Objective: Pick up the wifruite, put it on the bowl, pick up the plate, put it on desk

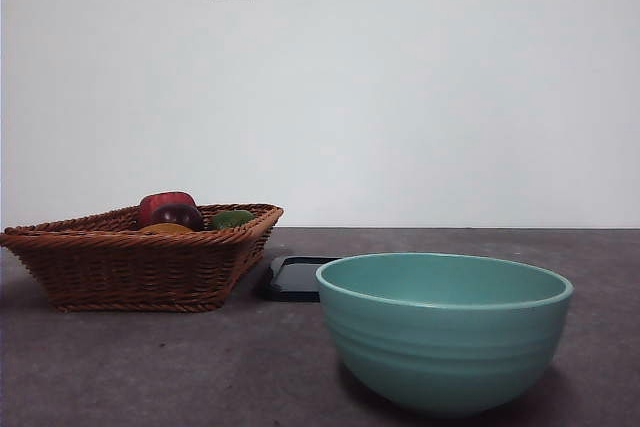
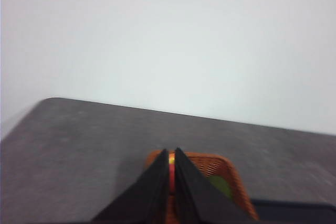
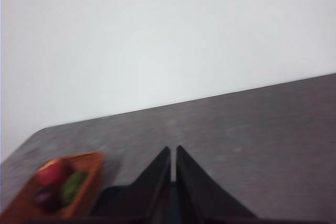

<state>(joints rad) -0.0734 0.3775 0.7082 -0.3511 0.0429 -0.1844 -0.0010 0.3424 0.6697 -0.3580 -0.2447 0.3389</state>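
From the front, neither of my pincers shows; the bowl [image 1: 444,331] stands near right on the desk [image 1: 150,367], its inside visible, while the wifruite [image 1: 165,229] peeks from the wicker basket [image 1: 130,267] far left. My left pincer [image 2: 171,156] is pressed nearly together, holding nothing, above the basket. My right pincer [image 3: 173,150] is likewise narrow and empty.

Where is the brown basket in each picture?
Front view: the wicker basket sits on the desk at the left, fruit inside.
Left wrist view: low in the middle, behind the left gripper.
Right wrist view: bottom left corner, blurred.
Shared landmark: the green fruit in the basket.
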